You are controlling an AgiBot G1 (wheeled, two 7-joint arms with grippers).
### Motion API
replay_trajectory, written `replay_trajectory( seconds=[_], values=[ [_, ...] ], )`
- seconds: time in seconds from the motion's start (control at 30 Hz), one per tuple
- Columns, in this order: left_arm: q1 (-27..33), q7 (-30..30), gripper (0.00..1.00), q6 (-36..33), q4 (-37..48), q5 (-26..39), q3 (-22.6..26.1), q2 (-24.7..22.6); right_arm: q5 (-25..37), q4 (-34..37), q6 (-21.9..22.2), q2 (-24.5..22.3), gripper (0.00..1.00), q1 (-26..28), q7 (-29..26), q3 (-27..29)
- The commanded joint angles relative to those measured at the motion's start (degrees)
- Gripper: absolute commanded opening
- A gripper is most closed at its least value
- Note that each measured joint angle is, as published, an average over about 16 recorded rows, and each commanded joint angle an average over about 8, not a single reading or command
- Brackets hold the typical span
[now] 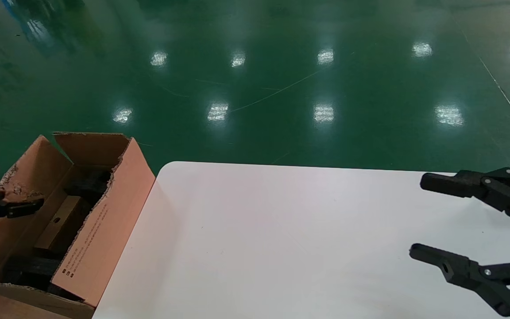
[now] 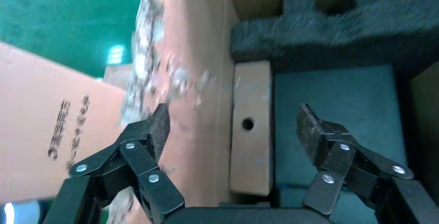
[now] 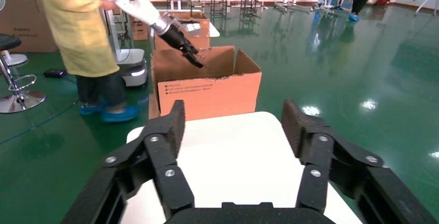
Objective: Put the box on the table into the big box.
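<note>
Bright overhead lamps, glare patches mirrored on the glossy green floor (image 1: pixel 281 88), soft shadow inside the big box (image 1: pixel 67 212), blurred torn flap in the left wrist view.

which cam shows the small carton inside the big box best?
Left wrist view: the small carton lies in full sight between foam pieces, round hole showing, under the open left gripper. The head view shows it partly shadowed inside the big box. The right wrist view hides it.
</note>
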State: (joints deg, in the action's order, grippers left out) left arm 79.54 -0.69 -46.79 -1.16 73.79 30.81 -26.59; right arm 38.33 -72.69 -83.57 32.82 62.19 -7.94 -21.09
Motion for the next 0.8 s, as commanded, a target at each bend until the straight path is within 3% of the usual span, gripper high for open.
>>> replay_trajectory(
  seconds=[0.03, 0.6, 0.8],
  values=[
    [0.4, -0.1, 1.0, -0.67, -0.63, -0.17, -0.12, 0.09, 0.0, 0.0, 0.0, 0.0, 1.0, 0.0, 0.0, 0.0],
    [7.65, -0.71, 1.0, -19.7, -14.3, -3.49, -1.53, -0.46, -0.01, 0.0, 0.01, -0.01, 1.0, 0.0, 0.01, -0.01],
    [8.18, -0.67, 1.0, -22.39, -15.94, -4.7, -2.04, -0.88, -0.02, 0.01, 0.02, -0.02, 1.0, -0.01, 0.01, 0.0]
  ],
)
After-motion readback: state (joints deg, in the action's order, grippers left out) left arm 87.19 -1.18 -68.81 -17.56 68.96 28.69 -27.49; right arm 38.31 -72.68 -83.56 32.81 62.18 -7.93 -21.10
